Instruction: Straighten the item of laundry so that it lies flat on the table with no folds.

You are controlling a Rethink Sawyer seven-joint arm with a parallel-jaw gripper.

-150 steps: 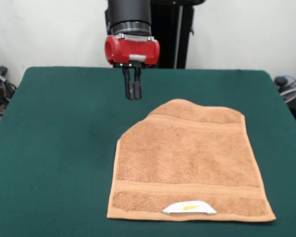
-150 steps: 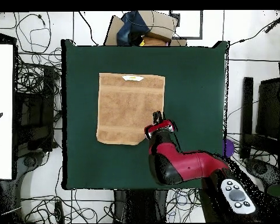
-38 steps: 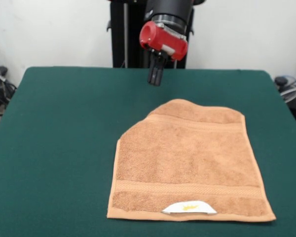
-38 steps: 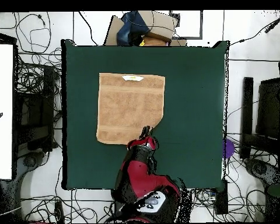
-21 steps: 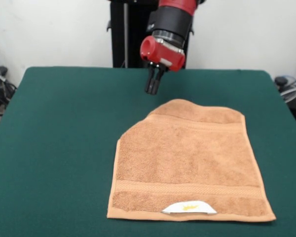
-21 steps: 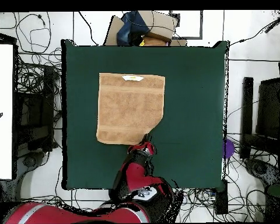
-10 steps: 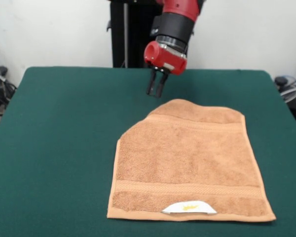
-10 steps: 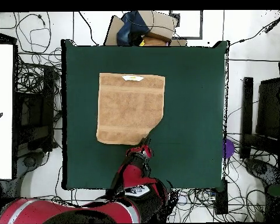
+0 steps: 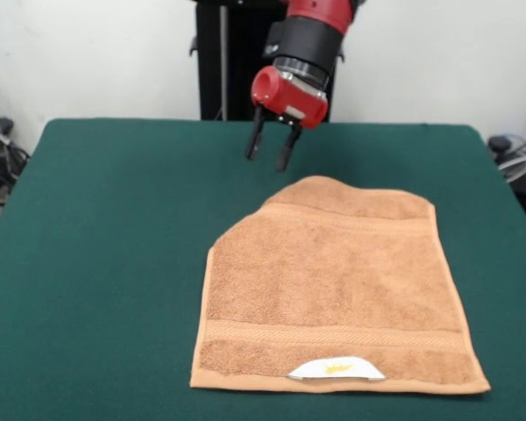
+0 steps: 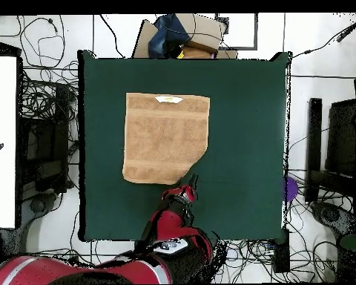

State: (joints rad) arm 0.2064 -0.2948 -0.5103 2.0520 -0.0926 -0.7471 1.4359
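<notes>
The towel (image 9: pixel 333 289) lies on the bench (image 9: pixel 105 263) just below the pincer (image 9: pixel 268 156), one corner folded under; the front view shows it clear of the fingers (image 10: pixel 194 179). The pincer, clenched half a second ago, now gapes, empty

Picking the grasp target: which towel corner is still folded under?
The far-left corner in the front view, the one nearest the open end effector. There the towel has a slanted edge instead of a square corner; the other three corners lie square on the table.
</notes>
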